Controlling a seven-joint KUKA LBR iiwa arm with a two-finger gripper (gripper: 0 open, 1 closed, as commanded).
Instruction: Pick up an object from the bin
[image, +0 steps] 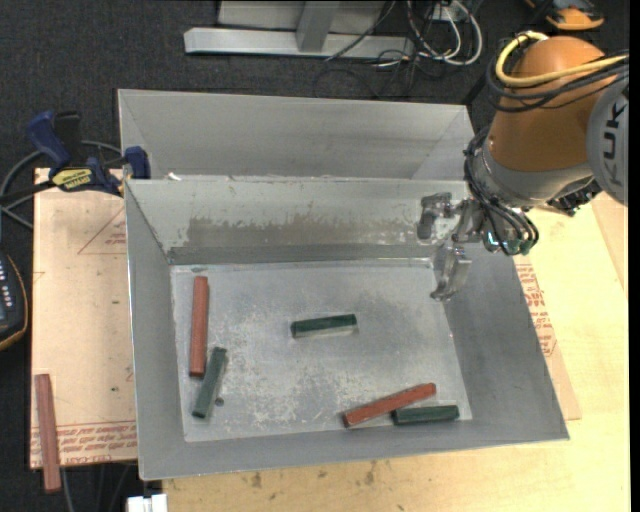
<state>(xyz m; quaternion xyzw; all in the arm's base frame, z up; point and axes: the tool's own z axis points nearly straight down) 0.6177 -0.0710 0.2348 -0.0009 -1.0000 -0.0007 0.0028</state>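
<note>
Tool (445, 272) near the bin's (300, 215) back wall; whether apart or together cannot be told. It hangs clear of the nearest green bar (323, 326), lower left, and the red bar (388, 405) below.

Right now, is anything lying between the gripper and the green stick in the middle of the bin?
Nothing visible. Only bare bin floor separates the gripper, by the back right wall, from the green stick. The other sticks lie along the left side and the front edge.
</note>
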